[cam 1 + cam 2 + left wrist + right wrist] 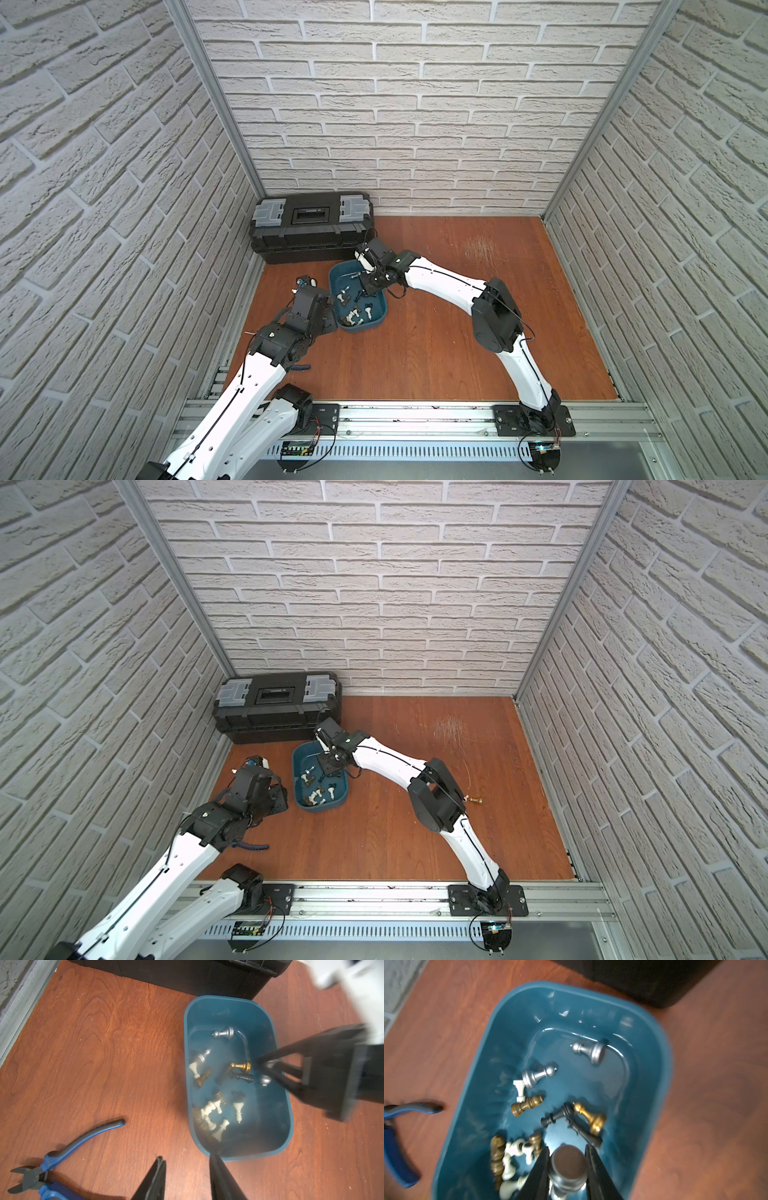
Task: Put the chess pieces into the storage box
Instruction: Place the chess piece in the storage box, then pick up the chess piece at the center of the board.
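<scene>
Silver piece (568, 1167): gripped by the right gripper (566, 1148), low over the storage box (591, 995)
Chess pieces (216, 1105): about a dozen are seen lying on the box floor; a gold piece (478, 800) is seen on the table (395, 833) by the right elbow
Release: jaws are best parted low over the bare floor, clear of the walls, so no bounce is risked
Left gripper (186, 1156): spread, empty, just beside the box's rim

the storage box (508, 1032) is smooth, glossy teal plastic. a silvery chess piece (568, 1169) has metallic sheen and a dull dark base; brown pieces (527, 1105) look like varnished wood. the table (104, 1043) is grained wood; the toolbox (311, 237) at its 11 o'clock, matt black plastic.
</scene>
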Tool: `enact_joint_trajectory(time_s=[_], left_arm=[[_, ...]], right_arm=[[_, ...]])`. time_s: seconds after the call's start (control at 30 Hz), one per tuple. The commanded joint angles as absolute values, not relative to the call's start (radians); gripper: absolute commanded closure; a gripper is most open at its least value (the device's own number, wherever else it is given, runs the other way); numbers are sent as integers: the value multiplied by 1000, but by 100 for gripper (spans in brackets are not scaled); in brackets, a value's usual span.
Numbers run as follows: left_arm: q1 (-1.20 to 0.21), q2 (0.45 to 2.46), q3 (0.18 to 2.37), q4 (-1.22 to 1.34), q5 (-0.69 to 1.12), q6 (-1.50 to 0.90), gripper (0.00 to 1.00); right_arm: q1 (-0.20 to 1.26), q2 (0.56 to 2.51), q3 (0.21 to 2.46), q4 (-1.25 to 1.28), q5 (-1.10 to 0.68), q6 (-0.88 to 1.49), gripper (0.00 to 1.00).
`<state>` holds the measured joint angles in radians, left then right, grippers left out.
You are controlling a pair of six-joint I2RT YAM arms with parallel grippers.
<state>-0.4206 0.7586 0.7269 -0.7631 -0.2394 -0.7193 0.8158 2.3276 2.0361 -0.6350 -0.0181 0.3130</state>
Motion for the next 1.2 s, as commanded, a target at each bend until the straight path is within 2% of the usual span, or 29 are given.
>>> enact_joint_trajectory(time_s=[0.0, 0.2, 0.37, 0.53, 0.77, 0.97, 1.17], left_arm=[[-415, 734, 714, -778, -235, -727, 60], [-414, 688, 705, -807, -231, -729, 60], [-415, 669, 696, -801, -227, -738, 60], [-414, 689, 696, -785, -219, -732, 60], [-428, 795, 701, -697, -182, -697, 60], [-504, 953, 730, -555, -156, -662, 60], [-635, 1190, 855, -445, -164, -594, 60]], right_arm=[[830, 2374, 2105, -567, 1, 267, 77], [829, 2450, 2189, -528, 29, 256, 74], [828, 2437, 2203, -519, 50, 247, 56], [827, 2349, 2161, -602, 78, 254, 52], [756, 1941, 1683, -539, 141, 374, 52], [579, 1623, 1325, -684, 215, 487, 52], [374, 1349, 1038, -767, 258, 550, 52]])
